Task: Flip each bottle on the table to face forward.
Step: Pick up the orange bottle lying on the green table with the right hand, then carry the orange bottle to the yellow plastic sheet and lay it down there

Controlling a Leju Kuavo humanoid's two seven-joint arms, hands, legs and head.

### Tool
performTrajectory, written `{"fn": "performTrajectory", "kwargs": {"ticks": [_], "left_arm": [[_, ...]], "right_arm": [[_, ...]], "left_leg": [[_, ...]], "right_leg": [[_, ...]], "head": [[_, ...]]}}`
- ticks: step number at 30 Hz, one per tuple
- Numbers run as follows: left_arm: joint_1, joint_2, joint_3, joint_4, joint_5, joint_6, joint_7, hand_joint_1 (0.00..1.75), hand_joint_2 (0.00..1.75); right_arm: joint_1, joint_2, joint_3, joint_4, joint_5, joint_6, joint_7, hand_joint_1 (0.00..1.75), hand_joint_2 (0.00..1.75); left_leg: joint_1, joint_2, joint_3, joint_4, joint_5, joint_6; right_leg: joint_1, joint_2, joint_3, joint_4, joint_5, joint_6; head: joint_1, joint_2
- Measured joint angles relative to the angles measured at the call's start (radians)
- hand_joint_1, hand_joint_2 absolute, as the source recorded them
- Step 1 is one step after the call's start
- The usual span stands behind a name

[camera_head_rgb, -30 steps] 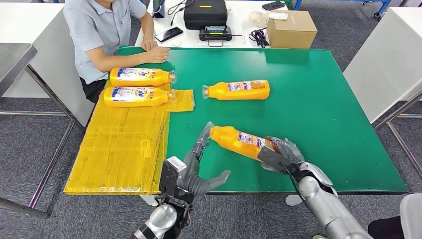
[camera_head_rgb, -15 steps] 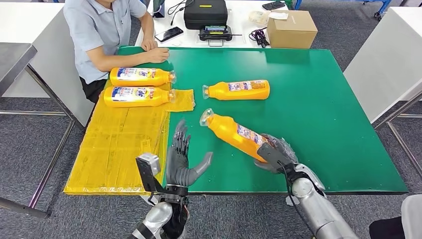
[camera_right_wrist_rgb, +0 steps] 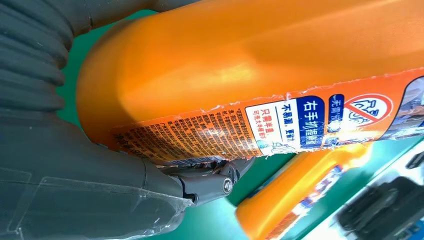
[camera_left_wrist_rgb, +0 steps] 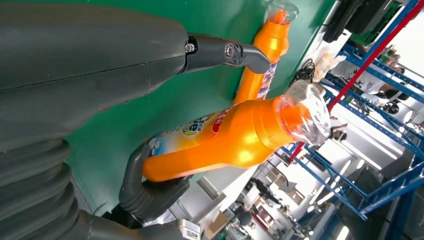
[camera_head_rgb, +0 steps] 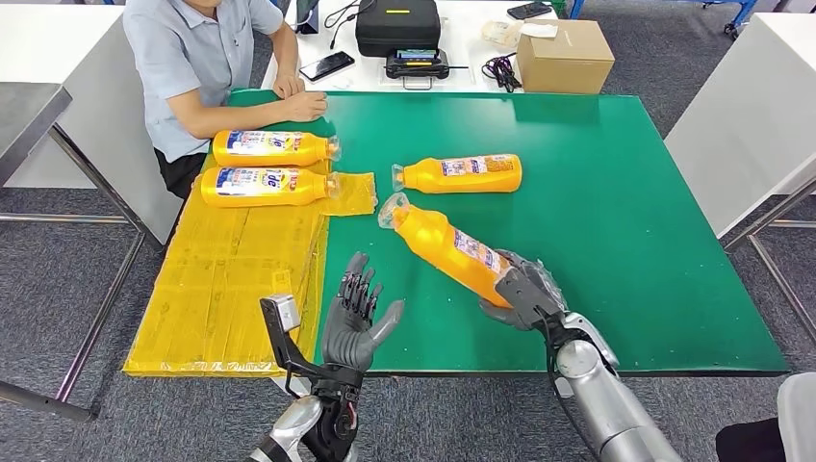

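We judge the held bottle to be stiff moulded plastic, probably full and fairly heavy for its size, with a glossy orange skin that could slip; its clear cap end looks the most fragile part. The wide base is the natural place to take hold, and that is where our right hand grips it, fingers wrapped round the bottom near the front edge of the green table. The bottle is tilted, cap raised and pointing toward the far left corner; whether any part of it touches the table we cannot tell. In the right wrist view the printed label with small text lies against the fingers, so we take this to be the back face, and the flip to be unfinished.

Our left hand holds nothing, fingers spread and upright, at the front edge just left of the bottle and apart from it. We could use it to steady the neck while turning.

A second bottle lies on its side toward the middle of the table. 2 more bottles lie side by side on the yellow sheet at the left edge, near a seated person.
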Motion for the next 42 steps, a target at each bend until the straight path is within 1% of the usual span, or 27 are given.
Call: {"fn": "performTrajectory", "kwargs": {"ticks": [6, 13, 17, 21, 24, 30, 34, 38, 42], "left_arm": [[-0.021, 0.0, 0.019, 0.021, 0.015, -0.016, -0.008, 0.0, 1.75], [-0.05, -0.001, 0.028, 0.068, 0.053, -0.045, 0.023, 0.0, 1.75], [-0.073, -0.007, 0.05, 0.105, 0.057, -0.039, -0.003, 0.0, 1.75], [-0.073, -0.025, 0.086, 0.111, 0.039, -0.001, -0.015, 0.0, 1.75], [-0.073, -0.033, 0.104, 0.111, 0.015, 0.01, -0.018, 0.0, 1.75], [-0.096, -0.037, 0.113, 0.137, -0.044, 0.013, -0.07, 0.0, 1.75], [-0.103, -0.037, 0.113, 0.152, -0.03, -0.023, -0.066, 0.0, 1.75], [-0.103, -0.037, 0.113, 0.157, 0.019, -0.097, -0.017, 0.0, 1.75], [-0.104, -0.037, 0.112, 0.165, 0.052, -0.148, 0.013, 0.0, 1.75]], "right_arm": [[-0.003, 0.016, 0.021, -0.011, 0.002, 0.012, -0.009, 1.75, 1.75], [-0.008, 0.022, 0.066, -0.012, 0.008, 0.039, -0.032, 1.75, 1.75], [-0.01, 0.027, 0.101, -0.012, 0.008, 0.051, -0.045, 1.75, 1.75], [-0.005, 0.028, 0.127, -0.013, 0.0, 0.059, -0.057, 1.75, 1.75], [0.001, 0.028, 0.14, -0.018, -0.009, 0.067, -0.063, 1.75, 1.75], [0.001, 0.033, 0.169, -0.031, -0.027, 0.097, -0.069, 1.75, 1.75], [0.001, 0.036, 0.178, -0.031, -0.038, 0.107, -0.069, 1.75, 1.75], [-0.004, 0.043, 0.183, -0.029, -0.071, 0.128, -0.071, 1.75, 1.75], [-0.016, 0.055, 0.187, -0.025, -0.101, 0.144, -0.073, 1.75, 1.75]], "left_leg": [[0.0, 0.0, 0.0, 0.0, 0.0, 0.0], [0.0, 0.0, 0.0, 0.0, 0.0, 0.0], [0.0, 0.0, 0.0, 0.0, 0.0, 0.0], [0.0, 0.0, 0.0, 0.0, 0.0, 0.0], [0.0, 0.0, -0.001, 0.0, 0.0, 0.0], [0.0, 0.0, -0.001, 0.0, 0.0, 0.0], [0.0, 0.0, -0.001, 0.0, 0.001, 0.0], [0.0, 0.0, -0.002, 0.0, 0.001, 0.0], [0.0, 0.0, -0.002, 0.0, 0.001, 0.0]], "right_leg": [[0.0, 0.0, 0.0, 0.0, 0.0, 0.0], [0.0, 0.0, 0.0, 0.0, 0.0, 0.0], [0.0, 0.0, 0.0, 0.0, 0.0, 0.0], [0.0, 0.0, -0.001, 0.0, 0.0, 0.0], [0.0, 0.0, -0.001, 0.0, 0.0, 0.0], [0.0, 0.0, -0.002, 0.0, 0.0, 0.0], [0.0, 0.0, -0.002, 0.0, 0.0, 0.0], [0.0, 0.0, -0.002, 0.0, 0.0, 0.0], [0.0, 0.0, -0.002, 0.0, 0.0, 0.0]], "head": [[0.0, 0.0], [0.0, 0.0], [0.0, 0.0], [0.0, 0.0], [0.0, 0.0], [0.0, 0.0], [0.0, 0.0], [0.0, 0.0], [0.0, 0.0]]}}
